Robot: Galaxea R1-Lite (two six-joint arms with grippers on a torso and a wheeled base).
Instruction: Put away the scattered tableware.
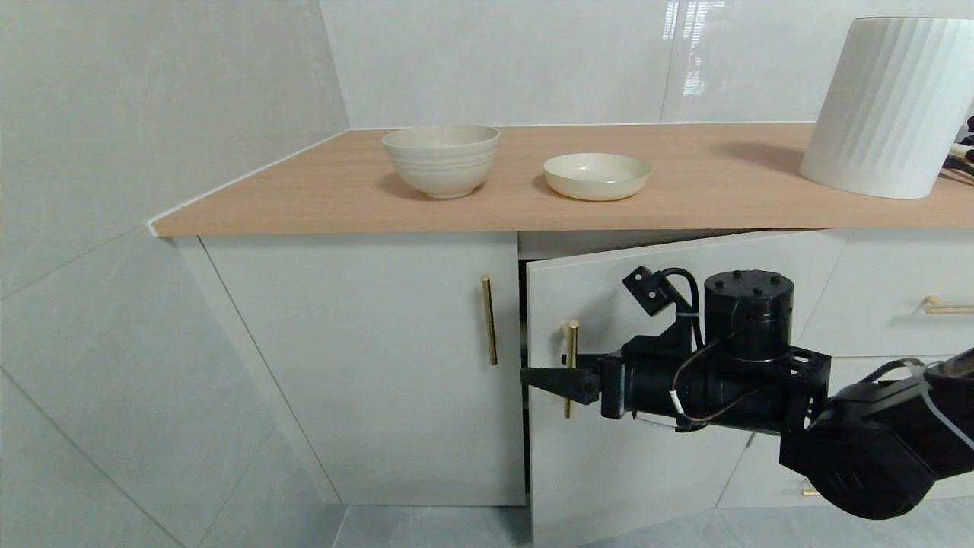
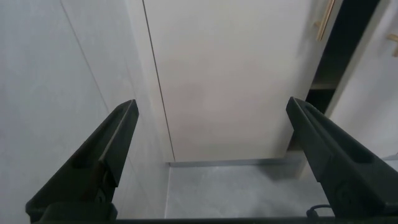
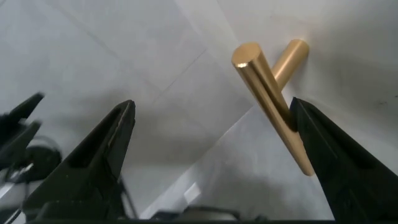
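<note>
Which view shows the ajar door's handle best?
Right wrist view: the handle sits close up between the fingers of the open right gripper. Head view shows it small, partly behind the gripper. Left wrist view: cannot tell.

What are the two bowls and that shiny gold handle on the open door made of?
The deep bowl and the shallow bowl look like glazed ceramic. They are cream with a soft sheen, though hard plastic is possible. The deep one has ridged rings around it. The handle looks like brushed, brass-coloured metal: a round gold bar with bright highlights.
</note>
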